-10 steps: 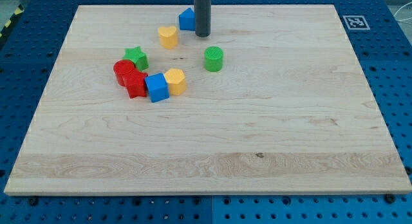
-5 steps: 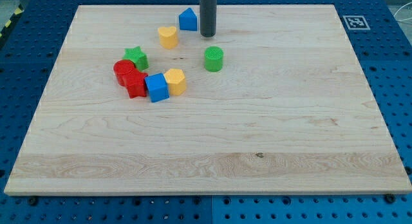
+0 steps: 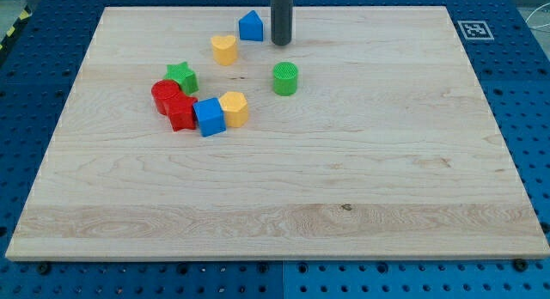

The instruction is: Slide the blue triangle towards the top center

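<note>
With my tip (image 3: pixel 281 44) parked just right of the blue triangle (image 3: pixel 251 27), nothing gripped, leftward overshoot is risked.

We see a pale wooden desk (image 3: pixel 344 179) carrying a blue triangle block (image 3: pixel 251 26), yellow heart block (image 3: pixel 224 50), green star block (image 3: pixel 181 76), green cylinder block (image 3: pixel 285 78), two touching red blocks (image 3: pixel 172 104), blue cube block (image 3: pixel 209 117) and yellow hexagon block (image 3: pixel 234 108).
</note>
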`<move>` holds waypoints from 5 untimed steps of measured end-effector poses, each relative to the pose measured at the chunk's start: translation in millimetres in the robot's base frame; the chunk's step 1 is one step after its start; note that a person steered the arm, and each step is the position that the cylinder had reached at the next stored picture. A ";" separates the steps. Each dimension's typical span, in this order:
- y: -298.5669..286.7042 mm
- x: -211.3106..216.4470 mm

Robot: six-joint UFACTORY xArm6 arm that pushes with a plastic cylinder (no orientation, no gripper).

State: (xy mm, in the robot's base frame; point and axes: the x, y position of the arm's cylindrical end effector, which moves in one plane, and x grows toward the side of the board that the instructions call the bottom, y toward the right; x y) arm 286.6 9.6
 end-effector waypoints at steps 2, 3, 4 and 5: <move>-42.1 12.3; -44.8 6.7; -44.8 -9.1; -44.8 -21.0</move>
State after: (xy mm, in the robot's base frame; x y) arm 265.6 -35.2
